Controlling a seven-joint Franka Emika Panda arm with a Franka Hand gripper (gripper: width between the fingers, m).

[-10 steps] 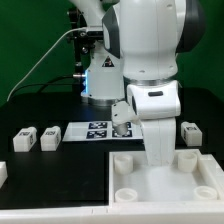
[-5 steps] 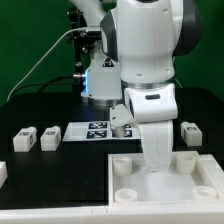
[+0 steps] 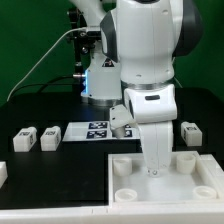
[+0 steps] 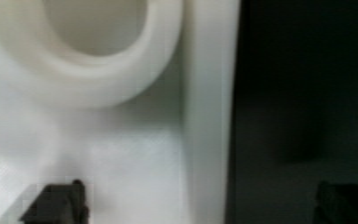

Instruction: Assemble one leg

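Three small white legs with marker tags lie on the black table in the exterior view: two (image 3: 25,138) (image 3: 48,137) at the left and one (image 3: 189,131) at the right. The large white tray (image 3: 112,182) with round corner sockets lies at the front. My gripper (image 3: 152,172) is lowered onto the tray, its fingers visible below the hand. In the wrist view the gripper (image 4: 199,200) is open and holds nothing. Its dark fingertips (image 4: 53,200) stand wide apart, one over the tray floor and one over the black table, either side of the tray's rim (image 4: 208,120). A round socket (image 4: 87,50) lies just ahead.
The marker board (image 3: 95,130) lies flat behind the tray. A white piece (image 3: 2,172) shows at the exterior view's left edge. The robot base and cables stand at the back against a green wall.
The arm shifted slightly toward the exterior view's left a second ago and has held still since. The legs have not moved, but the tray has shifted slightly.
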